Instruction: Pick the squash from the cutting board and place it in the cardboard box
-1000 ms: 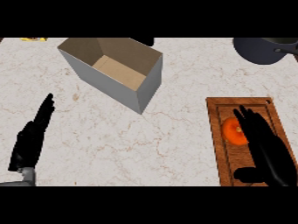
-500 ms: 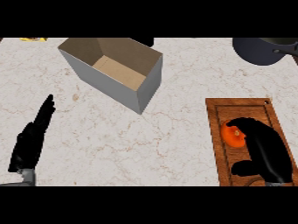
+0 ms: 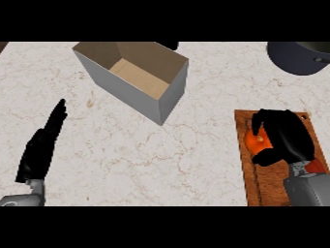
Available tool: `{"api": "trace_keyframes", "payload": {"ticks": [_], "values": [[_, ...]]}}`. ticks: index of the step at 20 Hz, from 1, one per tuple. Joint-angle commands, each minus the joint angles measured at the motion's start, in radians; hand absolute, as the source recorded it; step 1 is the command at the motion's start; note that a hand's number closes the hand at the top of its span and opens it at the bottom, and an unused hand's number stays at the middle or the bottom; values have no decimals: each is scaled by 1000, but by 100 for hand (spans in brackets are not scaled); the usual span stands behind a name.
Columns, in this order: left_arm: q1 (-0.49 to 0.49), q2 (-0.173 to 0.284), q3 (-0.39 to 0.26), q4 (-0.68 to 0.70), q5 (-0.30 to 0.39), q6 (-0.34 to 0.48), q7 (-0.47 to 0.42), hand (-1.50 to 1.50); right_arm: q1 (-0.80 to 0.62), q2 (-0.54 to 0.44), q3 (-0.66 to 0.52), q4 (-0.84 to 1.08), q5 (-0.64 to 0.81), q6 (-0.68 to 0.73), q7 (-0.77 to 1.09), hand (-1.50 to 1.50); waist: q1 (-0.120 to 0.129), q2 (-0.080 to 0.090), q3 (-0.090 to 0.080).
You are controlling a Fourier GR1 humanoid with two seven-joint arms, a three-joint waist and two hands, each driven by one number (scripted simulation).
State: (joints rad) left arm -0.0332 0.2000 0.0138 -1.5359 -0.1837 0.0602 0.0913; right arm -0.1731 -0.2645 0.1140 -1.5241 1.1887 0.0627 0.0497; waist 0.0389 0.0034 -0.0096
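Grasp step. Right hand [image 3: 285, 138] is curled round the squash [image 3: 257, 140], which sits on the cutting board [image 3: 247, 179] at near right of the desk [image 3: 125, 155]; only an orange patch of it shows at the hand's left side. Not lifted as far as can be judged. Cardboard box [image 3: 135, 77], open top, stands far left of the board, well apart. Next: lift, carry left and far, release over the opening. Left hand [image 3: 42, 145] rests at near left, fingers straight.
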Motion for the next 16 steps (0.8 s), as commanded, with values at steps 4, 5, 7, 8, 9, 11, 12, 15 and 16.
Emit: {"api": "trace_keyframes", "payload": {"ticks": [4, 5, 7, 8, 9, 11, 12, 15, 16], "values": [[-44, -7, -5, 10, 4, -12, 31, 0, -446, -72, -100, 405, -104, 216, -126, 150, 16, 12, 11], [8, 3, -2, -22, 5, -17, -1, 0, -495, -35, -89, 482, -82, 197, -105, 150, 13, 7, 10], [22, 1, 16, 6, -3, 0, -28, 0, -578, -56, -96, 537, -60, 159, -147, 150, -6, 4, 10], [-11, 7, 27, 7, 4, -5, -6, 0, -600, -47, -102, 639, -40, 72, -184, 150, -6, 5, 10], [-45, -15, 8, -3, -16, 11, 59, 0, -588, 9, -86, 618, -30, 45, -146, 150, -19, 1, 10], [58, 18, 38, -20, 15, -27, -25, 0, -636, -41, -152, 629, -82, 82, -180, 150, -18, 0, 10], [8, -19, 15, 6, -11, 9, -8, 0, -693, -57, -177, 646, -114, 134, -194, 150, -20, 1, 10], [37, -25, 10, -12, -20, 22, -12, 0, -645, 29, -220, 520, -256, 160, -260, 150, -30, -6, 10], [2, -33, 13, 5, -18, 28, 11, 0, -678, -7, -248, 533, -295, 172, -335, 150, -31, -3, 11]]}}
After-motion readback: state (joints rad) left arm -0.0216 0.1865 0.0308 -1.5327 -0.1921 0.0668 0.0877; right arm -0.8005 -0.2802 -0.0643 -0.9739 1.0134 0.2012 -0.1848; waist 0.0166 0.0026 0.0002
